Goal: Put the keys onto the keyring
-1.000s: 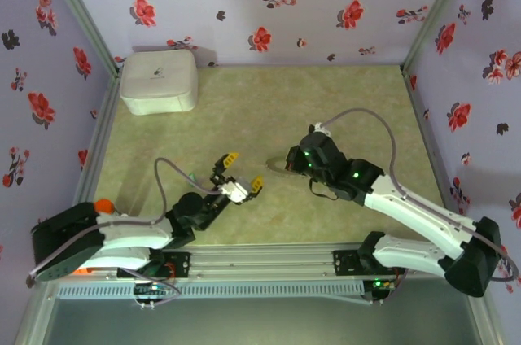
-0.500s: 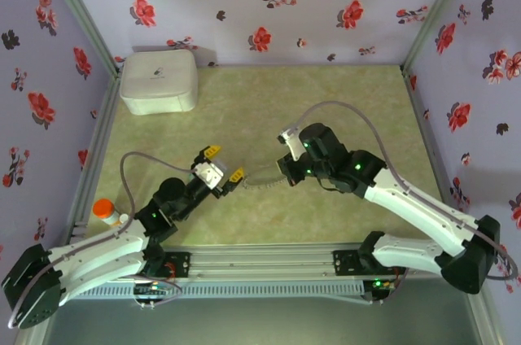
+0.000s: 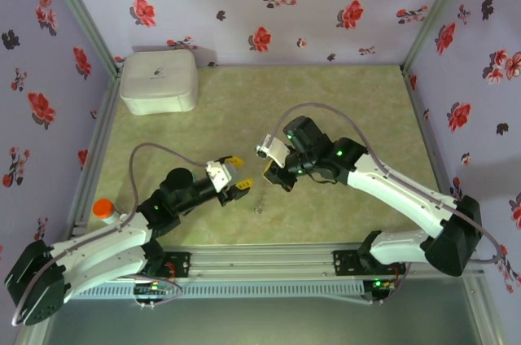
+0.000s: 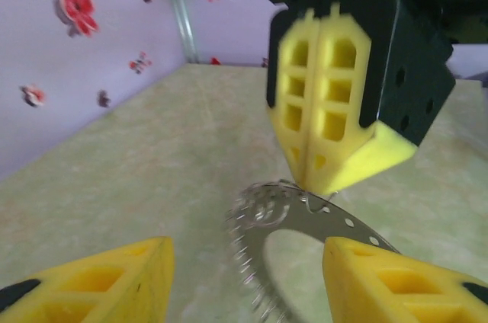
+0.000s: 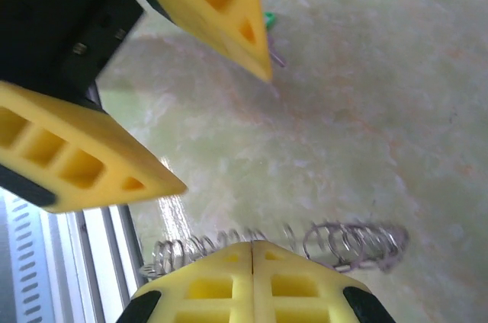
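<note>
My left fingers (image 4: 99,277) are bright yellow, black at the base. My right fingers (image 4: 328,102) are the same yellow, gridded with square pockets, in a black housing. The keyring (image 4: 305,220) at their tips is silver-grey, toothed along its rim. The key (image 5: 268,17) just past my left fingers is bright green. The tabletop (image 4: 152,171) beneath is pale marbled green, and the walls (image 4: 91,49) are lilac with red and dark flowers.

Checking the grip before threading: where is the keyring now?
The keyring is pinched by the shut right gripper, seen in the left wrist view, just ahead of the open left gripper.
</note>
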Available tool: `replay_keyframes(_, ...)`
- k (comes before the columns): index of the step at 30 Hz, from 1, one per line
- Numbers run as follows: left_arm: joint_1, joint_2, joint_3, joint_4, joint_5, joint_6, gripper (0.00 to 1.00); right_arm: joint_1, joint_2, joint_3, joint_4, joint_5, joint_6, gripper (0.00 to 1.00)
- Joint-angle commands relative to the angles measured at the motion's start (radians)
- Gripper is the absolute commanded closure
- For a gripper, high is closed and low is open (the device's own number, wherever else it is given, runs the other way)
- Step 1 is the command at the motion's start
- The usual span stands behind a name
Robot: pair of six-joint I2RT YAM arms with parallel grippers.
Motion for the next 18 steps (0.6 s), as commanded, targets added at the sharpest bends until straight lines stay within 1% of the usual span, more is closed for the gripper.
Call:
replay_keyframes(1, 0.009, 0.047, 0.003, 0.035, 0.106, -0.056, 0.48, 0.003, -0.013, -0.013, 0.057, -0.084, -0.062, 1.0)
replay_keyframes(5, 0.008, 0.095, -0.007, 0.113, 0.161, -0.094, 0.53, 0.018, -0.015, -0.045, 0.097, -0.096, -0.088, 1.0)
replay_keyframes(9, 0.008, 0.119, -0.009, 0.134, 0.222, -0.107, 0.54, 0.032, -0.01, -0.058, 0.116, -0.103, -0.101, 1.0)
replay_keyframes(12, 0.009, 0.132, -0.018, 0.148, 0.255, -0.117, 0.58, 0.042, -0.002, -0.062, 0.122, -0.101, -0.11, 1.0)
replay_keyframes(16, 0.009, 0.141, -0.021, 0.145, 0.278, -0.121, 0.68, 0.052, -0.001, -0.076, 0.15, -0.108, -0.113, 1.0)
replay_keyframes(18, 0.009, 0.141, -0.024, 0.144, 0.286, -0.121, 0.7, 0.055, -0.002, -0.081, 0.161, -0.113, -0.112, 1.0)
